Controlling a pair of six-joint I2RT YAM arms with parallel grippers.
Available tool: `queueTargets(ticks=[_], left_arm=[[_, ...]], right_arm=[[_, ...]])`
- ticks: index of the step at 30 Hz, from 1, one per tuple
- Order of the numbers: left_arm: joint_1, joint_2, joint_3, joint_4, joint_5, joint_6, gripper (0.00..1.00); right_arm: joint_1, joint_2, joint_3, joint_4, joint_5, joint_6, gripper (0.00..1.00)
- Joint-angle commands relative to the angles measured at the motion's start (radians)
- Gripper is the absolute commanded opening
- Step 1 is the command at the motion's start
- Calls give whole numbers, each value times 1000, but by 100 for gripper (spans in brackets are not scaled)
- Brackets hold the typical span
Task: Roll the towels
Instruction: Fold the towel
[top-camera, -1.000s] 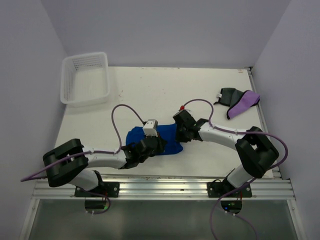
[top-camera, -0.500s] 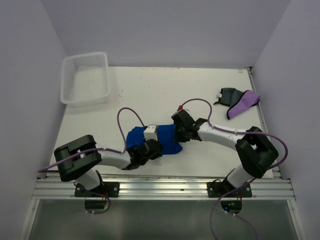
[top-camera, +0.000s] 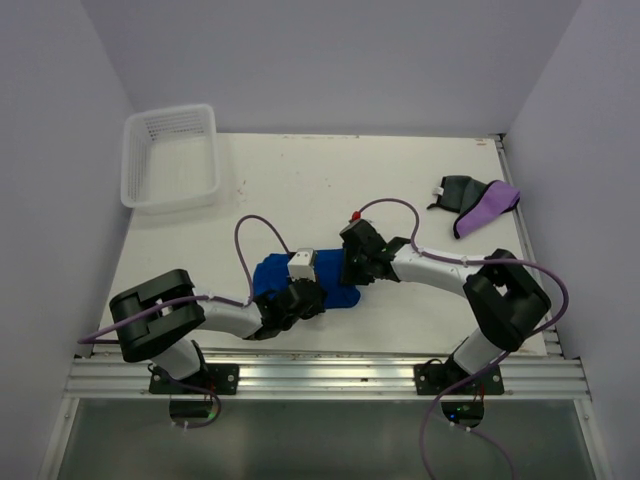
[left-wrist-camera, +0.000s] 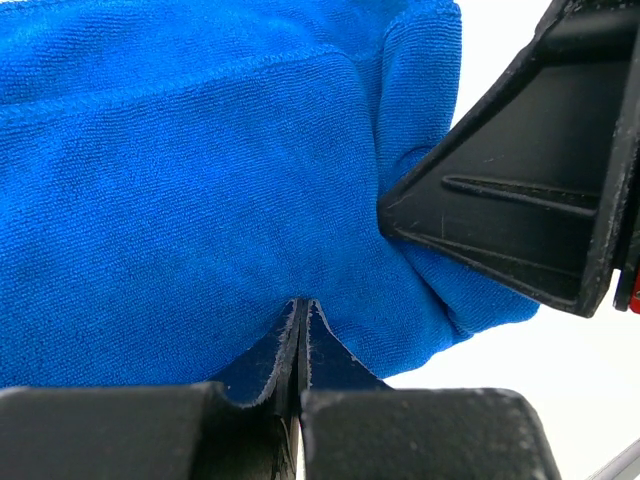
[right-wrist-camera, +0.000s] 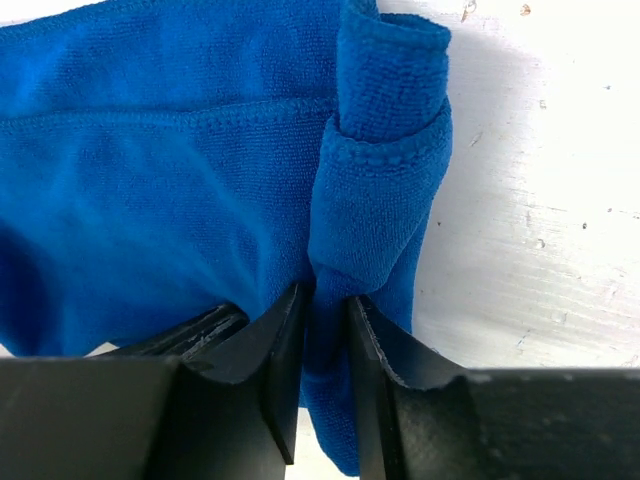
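Looking at the left gripper (left-wrist-camera: 300, 335) first: pressed down on top of the blue towel (left-wrist-camera: 200, 200), black fingers (left-wrist-camera: 340, 370) shut with no cloth between. Different story with the right gripper (right-wrist-camera: 325, 320): clamped on a rolled-over edge of that towel, fingers (right-wrist-camera: 265, 350) slightly apart with a thick wad squeezed in the gap. Can spot 1 of the right gripper's ribbed black plastic fingers in the left wrist view too, pressed against the cloth.

Found the towel near the front middle of the white table (top-camera: 300, 180), bunched between the 2 grippers and mostly hidden under them from above. Fuzzy stuff with a fine nap, stitched hem along the edge, 1 end curled into a loose tube. Scuffed, speckled paint on the tabletop right beside it.

Over at the far right: a purple towel (top-camera: 490, 208) crumpled against a dark towel (top-camera: 455, 190). Far left corner: a white mesh plastic basket (top-camera: 170, 155), rectangular.
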Motion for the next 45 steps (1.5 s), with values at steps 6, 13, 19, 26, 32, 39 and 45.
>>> queueTargets(ticks=[6,13,19,26,32,39,45], left_arm=[[-4,-28,-5,-36,-31,14,0],[-4,-29,-5,-41,-34,14,0],[-4,-38,-3,-50,-34,11,0],[-4,-124,-29,-43,-52,27,0],[-19,-235,-141,213,18,149,0],[-41,-216,-217,535,191,203,13],[-41,-161,-229,621,247,200,52]], right_arm=[[12,-52,24,-42,39,-6,30],[25,-68,36,-45,41,0,31],[31,-52,27,-29,33,15,24],[33,-43,45,-46,48,25,14],[48,4,107,-111,81,49,2],[71,54,159,-138,84,80,0],[85,93,197,-167,88,83,0]])
